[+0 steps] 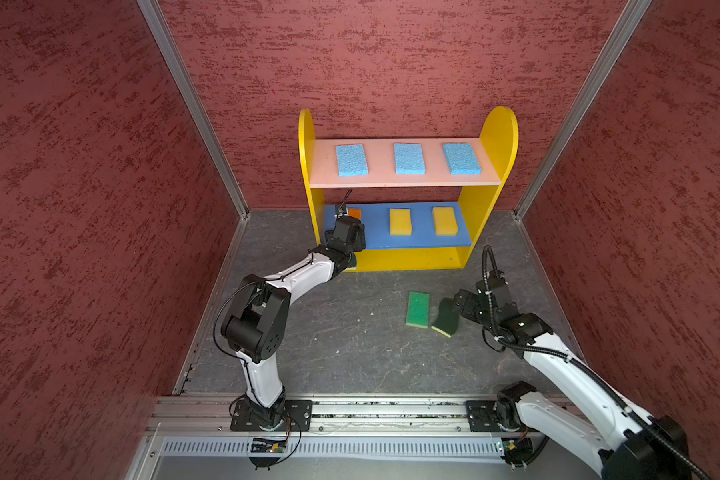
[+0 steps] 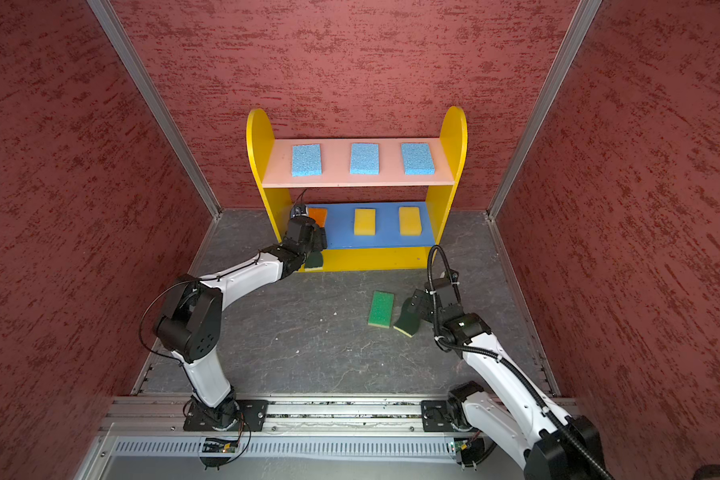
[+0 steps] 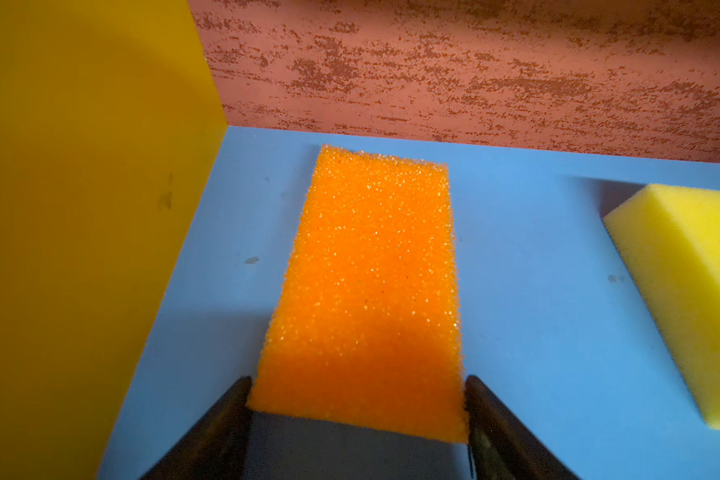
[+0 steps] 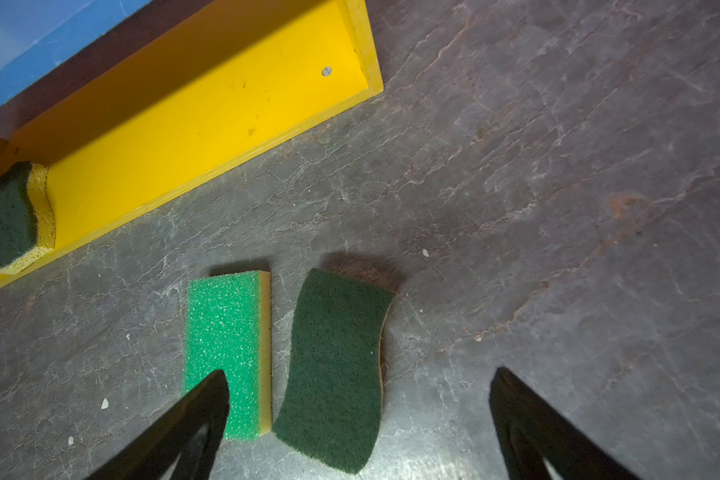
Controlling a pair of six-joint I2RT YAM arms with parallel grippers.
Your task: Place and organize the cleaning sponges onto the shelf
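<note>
The shelf (image 1: 497, 137) stands against the back wall. Three light blue sponges (image 1: 409, 158) lie on its pink board (image 1: 383, 176), and two yellow sponges (image 1: 400, 221) on the blue board (image 1: 422, 237). At that board's left end my left gripper (image 3: 358, 380) is shut on the near end of the orange-topped sponge (image 3: 371, 270), which rests on the board. A dark green sponge (image 4: 9, 216) sits at the left end of the yellow bottom. On the floor lie a bright green-topped sponge (image 4: 225, 332) and a dark green wavy one (image 4: 333, 365). My right gripper (image 4: 360, 371) hangs open just over the wavy one.
Red textured walls (image 1: 80, 208) close in the left, right and back. The floor (image 1: 350, 340) is grey slate. Both arm bases sit on a metal rail (image 1: 391, 411) along the front edge. The left arm's elbow (image 1: 254, 320) rises high at the left.
</note>
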